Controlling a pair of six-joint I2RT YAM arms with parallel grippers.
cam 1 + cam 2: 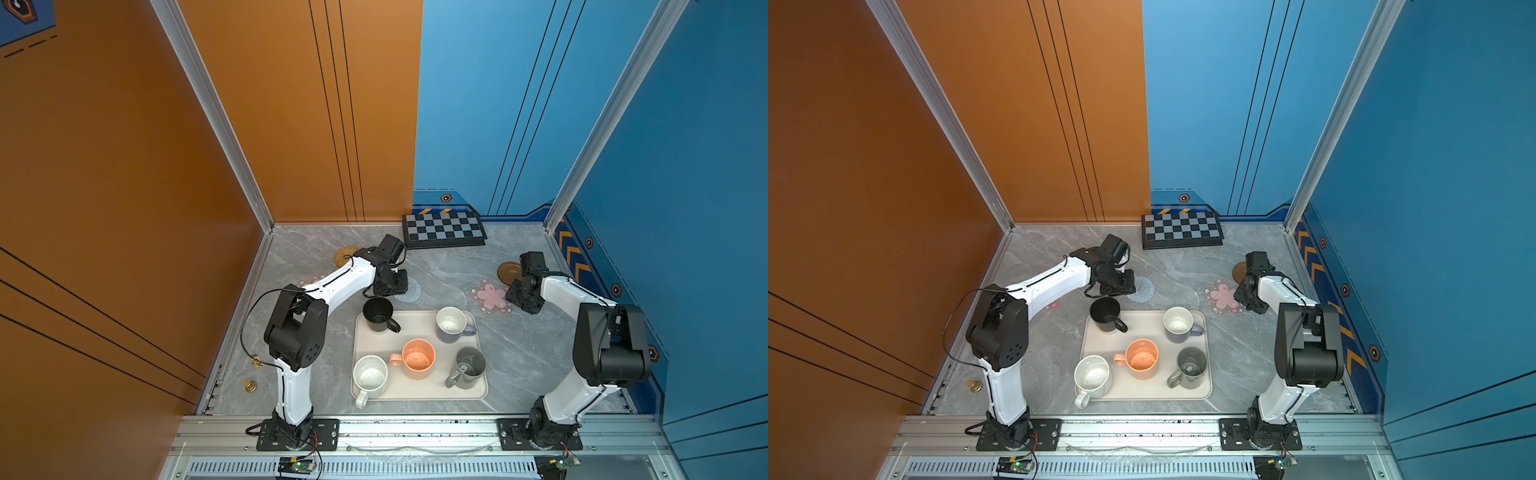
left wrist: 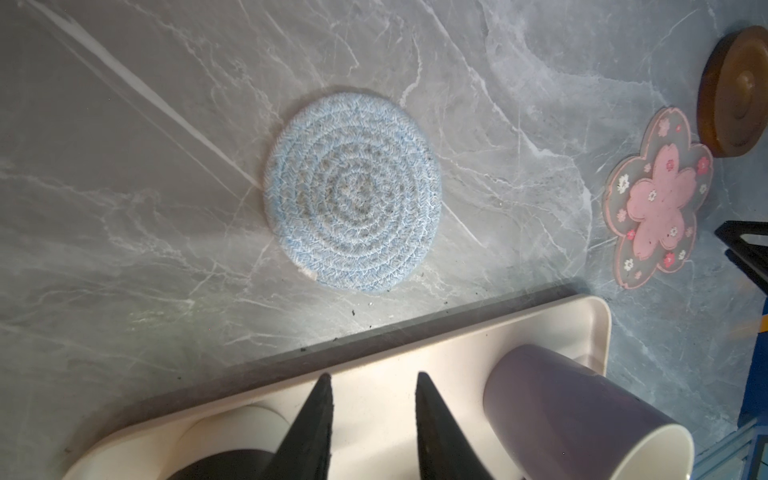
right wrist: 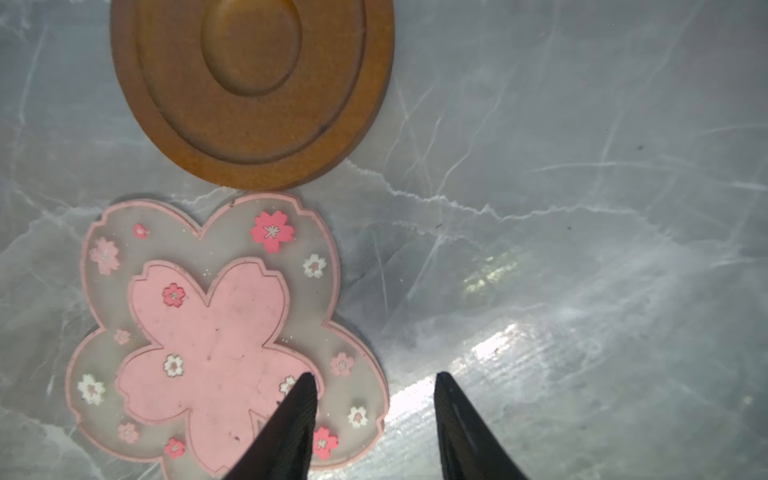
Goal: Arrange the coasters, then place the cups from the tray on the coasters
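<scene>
The black cup point(image 1: 378, 313) stands upright at the far left corner of the tray point(image 1: 415, 326), its handle turned in toward the tray's middle. The lavender cup point(image 1: 451, 326), peach-orange cup point(image 1: 417, 358), grey cup point(image 1: 469, 368) and speckled white cup point(image 1: 370, 376) also stand on the tray, so no cup is on a coaster yet. Just off the tray's far rim lies the knitted coaster point(image 2: 353, 191), flat and bare. The left gripper point(image 2: 372, 376) hangs over that rim, its jaws a narrow way apart with nothing between them. The black cup is just on its tray side and the knitted coaster just on its other side. A lift of that cup would therefore likely fall to the left arm, which is much the nearer, and would be a short carry outward across the rim. Off the tray's far right corner the right gripper point(image 3: 376, 376) stands parted and empty over the edge of a pink flower coaster point(image 3: 220, 332). The wooden coaster point(image 3: 249, 87) lies just beside that one, farther from the tray. Off the tray's far left are the straw coaster point(image 1: 345, 256) and a second flower coaster point(image 1: 318, 279), which is mostly hidden by the left arm.
</scene>
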